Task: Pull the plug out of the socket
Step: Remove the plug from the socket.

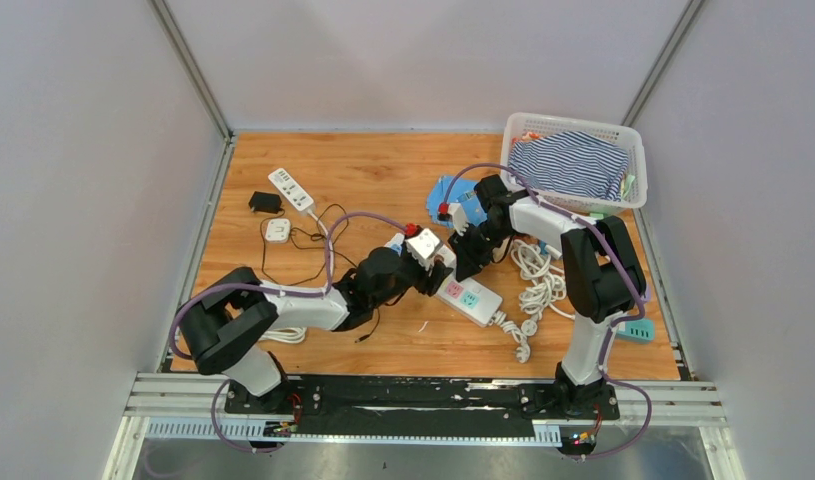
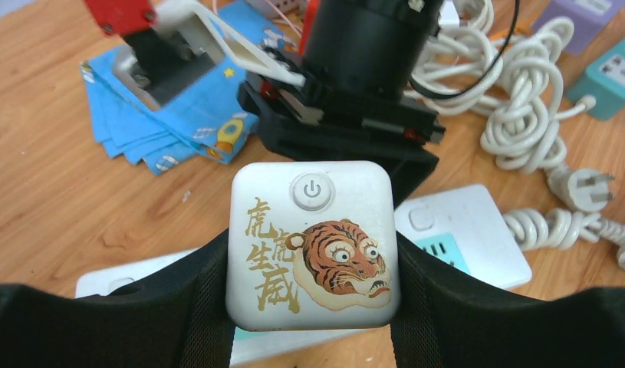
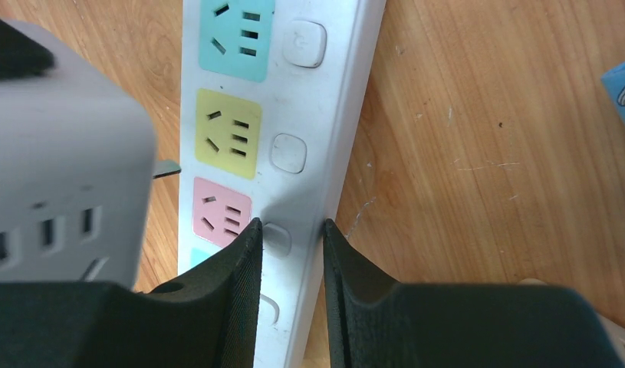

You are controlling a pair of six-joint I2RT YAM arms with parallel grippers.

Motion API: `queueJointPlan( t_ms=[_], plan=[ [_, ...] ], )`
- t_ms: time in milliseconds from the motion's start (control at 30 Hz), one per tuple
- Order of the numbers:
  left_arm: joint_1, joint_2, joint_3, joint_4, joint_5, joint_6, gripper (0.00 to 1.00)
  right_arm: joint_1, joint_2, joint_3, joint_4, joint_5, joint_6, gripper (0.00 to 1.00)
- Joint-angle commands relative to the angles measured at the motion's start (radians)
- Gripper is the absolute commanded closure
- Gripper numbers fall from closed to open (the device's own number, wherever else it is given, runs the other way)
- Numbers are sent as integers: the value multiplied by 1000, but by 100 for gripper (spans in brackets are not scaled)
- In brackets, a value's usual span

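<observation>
1. Your left claw (image 2: 311, 261) is closed tight on the plug (image 2: 312, 222), a white cube with a tiger picture, with one finger on each side face.
2. Your right claw (image 3: 290, 230) is almost closed, tips down on the power strip (image 3: 294, 77) by the pink socket (image 3: 221, 216). One finger sits on the strip's face and the other at its edge. You cannot tell here whether it pinches or only presses.
3. The strip lies flat on the table (image 3: 485, 153). In the top view its long axis slants from the left claw toward the right arm's base, and the plug sits at the upper-left end, just beside the right claw.
4. A metal prong (image 3: 167, 168) shows bare beside the cube, so the plug looks wholly out.
5. The coming move turns on one thing: the plug is already out and clear of the strip, so let go of the strip with the right claw, then set the plug down on the table with the left arm and open that claw.
</observation>
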State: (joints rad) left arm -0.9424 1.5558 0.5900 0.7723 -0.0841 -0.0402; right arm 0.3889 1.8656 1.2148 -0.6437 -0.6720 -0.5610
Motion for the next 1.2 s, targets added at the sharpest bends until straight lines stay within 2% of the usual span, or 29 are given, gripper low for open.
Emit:
queueJointPlan(
  t_ms=[0,33,100,400,633,833,1167],
  plan=[
    [70,-21,30,76,109,-95,100,12,120,-78,-13,342,-94,82],
    [91,-15,23,119,169,-149,100,13,120,-78,-13,342,-96,82],
    [110,-5,1,180,204,-185,100,13,119,-78,-13,342,-96,82],
    [116,-36,-28,171,142,-136,100,13,118,-78,-13,344,-96,81],
    [115,-74,-50,171,129,-116,100,12,97,-69,-11,359,-96,74],
    [115,-124,-76,157,107,-110,100,-3,26,-64,-11,333,-88,60],
    [114,-228,-119,-8,119,-218,100,-18,-163,-69,-13,284,-92,32]
  ],
)
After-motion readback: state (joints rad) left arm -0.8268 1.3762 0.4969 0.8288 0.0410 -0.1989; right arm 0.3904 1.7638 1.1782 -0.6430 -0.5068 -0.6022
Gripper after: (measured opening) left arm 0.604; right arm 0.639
